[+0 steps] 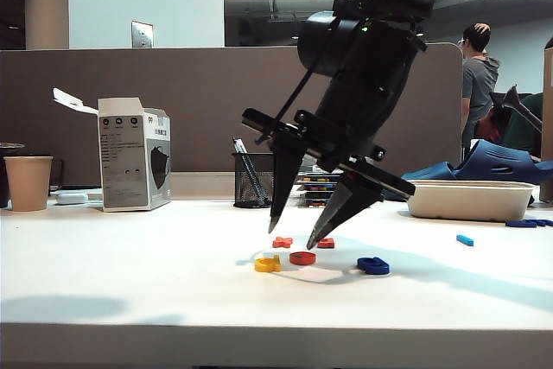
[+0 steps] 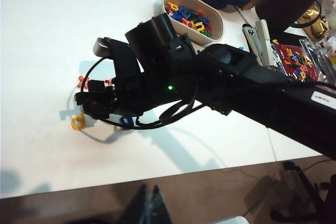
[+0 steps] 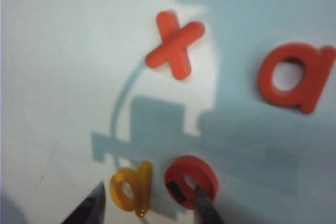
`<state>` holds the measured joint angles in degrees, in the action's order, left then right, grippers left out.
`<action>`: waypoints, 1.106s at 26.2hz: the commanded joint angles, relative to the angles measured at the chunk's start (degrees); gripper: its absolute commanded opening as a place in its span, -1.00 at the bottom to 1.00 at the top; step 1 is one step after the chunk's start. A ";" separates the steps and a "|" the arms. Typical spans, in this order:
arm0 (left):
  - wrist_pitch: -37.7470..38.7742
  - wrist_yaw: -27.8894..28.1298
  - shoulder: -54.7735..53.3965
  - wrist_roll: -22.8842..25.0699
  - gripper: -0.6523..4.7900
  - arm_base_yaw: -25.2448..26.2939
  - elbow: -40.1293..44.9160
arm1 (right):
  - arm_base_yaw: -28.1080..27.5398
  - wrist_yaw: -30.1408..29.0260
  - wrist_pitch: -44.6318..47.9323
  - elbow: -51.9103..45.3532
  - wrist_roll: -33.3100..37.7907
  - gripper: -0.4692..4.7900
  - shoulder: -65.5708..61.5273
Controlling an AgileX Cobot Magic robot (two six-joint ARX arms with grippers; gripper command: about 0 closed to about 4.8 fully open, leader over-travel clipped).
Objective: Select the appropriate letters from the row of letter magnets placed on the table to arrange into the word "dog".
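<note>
On the white table point(image 1: 130, 291) the yellow letter point(image 1: 267, 264), the red ring letter point(image 1: 302, 257) and the dark blue looped letter point(image 1: 373, 265) lie in a front row. My right gripper point(image 1: 294, 238) hangs open just above the yellow and red ones. In the right wrist view the right gripper point(image 3: 151, 208) has the yellow letter point(image 3: 131, 188) between its fingers. One fingertip point(image 3: 206, 208) overlaps the red ring point(image 3: 190, 182). My left gripper point(image 2: 149, 188) is shut and empty, off the table's front edge over the floor.
A red-orange cross letter point(image 1: 282, 242) and another red letter point(image 1: 326, 243) lie just behind the row. A light blue bar point(image 1: 465, 239) lies to the right. A white tray point(image 1: 471, 199), a mesh pen cup point(image 1: 252, 181), a box point(image 1: 131, 155) and a paper cup point(image 1: 28, 182) line the back.
</note>
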<state>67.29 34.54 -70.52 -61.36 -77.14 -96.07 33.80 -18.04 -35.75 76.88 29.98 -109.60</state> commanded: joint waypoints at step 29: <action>-0.09 0.22 0.11 0.02 -0.78 0.09 -0.15 | 0.79 0.33 1.05 0.17 0.26 -0.03 -0.90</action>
<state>67.31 34.57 -70.52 -61.36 -77.14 -96.07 34.44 -17.78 -34.57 76.88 30.15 -110.30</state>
